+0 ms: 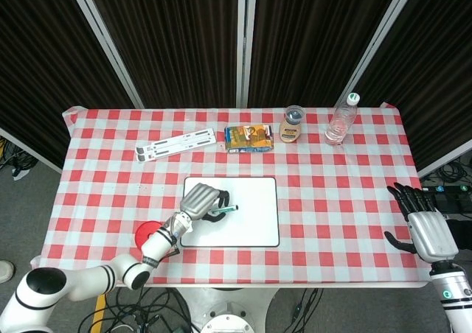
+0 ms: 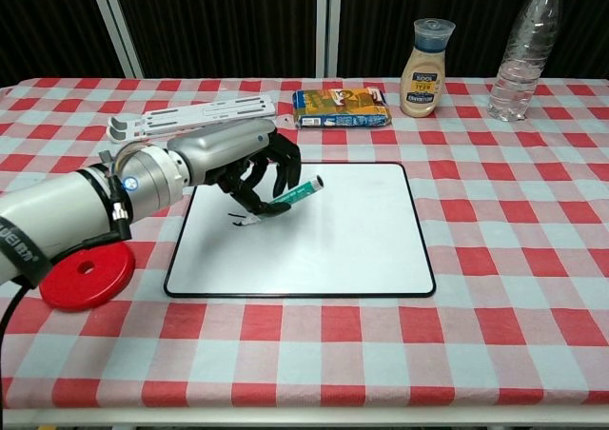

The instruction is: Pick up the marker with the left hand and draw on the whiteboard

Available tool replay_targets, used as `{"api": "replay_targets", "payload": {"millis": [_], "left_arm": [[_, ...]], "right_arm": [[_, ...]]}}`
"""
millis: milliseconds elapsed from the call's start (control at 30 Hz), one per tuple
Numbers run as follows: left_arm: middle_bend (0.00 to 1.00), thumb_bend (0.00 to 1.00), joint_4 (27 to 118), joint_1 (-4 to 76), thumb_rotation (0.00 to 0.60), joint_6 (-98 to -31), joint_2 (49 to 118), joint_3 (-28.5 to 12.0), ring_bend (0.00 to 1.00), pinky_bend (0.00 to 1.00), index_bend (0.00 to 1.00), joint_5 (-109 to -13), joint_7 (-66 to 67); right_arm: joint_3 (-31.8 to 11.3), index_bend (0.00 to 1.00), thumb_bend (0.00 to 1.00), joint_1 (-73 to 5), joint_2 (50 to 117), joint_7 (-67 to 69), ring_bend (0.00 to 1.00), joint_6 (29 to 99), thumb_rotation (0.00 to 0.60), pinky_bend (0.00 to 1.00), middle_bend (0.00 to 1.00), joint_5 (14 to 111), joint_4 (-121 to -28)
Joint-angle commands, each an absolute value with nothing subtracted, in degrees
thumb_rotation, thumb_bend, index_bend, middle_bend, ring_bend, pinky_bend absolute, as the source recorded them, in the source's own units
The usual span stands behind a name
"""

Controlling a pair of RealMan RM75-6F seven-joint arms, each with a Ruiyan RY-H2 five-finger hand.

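Observation:
My left hand [image 2: 243,164] [image 1: 199,200] grips a green-barrelled marker [image 2: 295,193] [image 1: 224,211], its tip down near the left part of the whiteboard [image 2: 324,240] [image 1: 251,226]. A short dark stroke [image 2: 238,217] shows on the board just under the hand. Whether the tip touches the board I cannot tell. My right hand [image 1: 422,226] hangs off the table's right side, fingers spread, holding nothing; the chest view does not show it.
A red disc [image 2: 81,276] [image 1: 146,234] lies left of the board. Behind the board are a white folding stand [image 2: 195,114], a snack pack [image 2: 341,106], a sauce bottle [image 2: 425,67] and a water bottle [image 2: 521,54].

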State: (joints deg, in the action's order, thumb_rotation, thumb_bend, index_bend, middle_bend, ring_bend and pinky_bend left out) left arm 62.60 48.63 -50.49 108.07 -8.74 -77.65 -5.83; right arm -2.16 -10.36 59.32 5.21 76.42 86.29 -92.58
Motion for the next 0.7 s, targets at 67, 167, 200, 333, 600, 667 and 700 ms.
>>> {"api": "replay_targets", "payload": {"millis": [67,167,200,333,600,667,700], "left_arm": [[0.60,0.38,61.5,50.2,0.600,-49.8,110.2,-9.6,0.72,0.89,0.59,-78.1,-5.9],[0.60,0.38,62.0,51.0,0.600,-50.6,110.7,-10.5,0.72,0.89,0.59,-78.7,-5.0],[0.60,0.38,62.5,51.1,0.600,-51.0,110.5,-10.7,0.72,0.89,0.59,-78.8,-4.6],[0.60,0.38,66.8,50.4,0.600,-52.3,107.3,-10.9,0.71,0.89,0.59,-78.9,-2.6],[0.59,0.38,71.6,47.1,0.600,-52.3,102.7,-8.8,0.71,0.89,0.59,-76.5,-0.1],[0.59,0.38,71.3,46.5,0.600,-52.4,102.6,-8.2,0.71,0.89,0.59,-76.2,-0.2],[0.59,0.38,71.1,46.3,0.600,-52.4,102.7,-8.0,0.72,0.89,0.59,-76.1,-0.3]], "right_arm": [[-2.2,0.00,0.17,-10.0,59.0,5.5,0.00,76.8,0.600,0.00,0.03,86.0,-92.4],[-2.3,0.00,0.17,-9.8,58.8,5.8,0.00,77.2,0.600,0.00,0.03,86.0,-92.3],[-2.3,0.00,0.17,-9.8,58.7,6.0,0.00,77.3,0.600,0.00,0.03,86.1,-92.3],[-2.3,0.00,0.17,-10.0,58.8,6.6,0.00,77.2,0.600,0.00,0.03,86.4,-91.8],[-2.3,0.00,0.17,-10.8,59.6,6.9,0.00,76.3,0.600,0.00,0.03,87.3,-91.4],[-2.2,0.00,0.17,-10.9,59.6,6.7,0.00,76.4,0.600,0.00,0.03,87.5,-91.6],[-2.2,0.00,0.17,-10.9,59.6,6.5,0.00,76.4,0.600,0.00,0.03,87.5,-91.7]]}}
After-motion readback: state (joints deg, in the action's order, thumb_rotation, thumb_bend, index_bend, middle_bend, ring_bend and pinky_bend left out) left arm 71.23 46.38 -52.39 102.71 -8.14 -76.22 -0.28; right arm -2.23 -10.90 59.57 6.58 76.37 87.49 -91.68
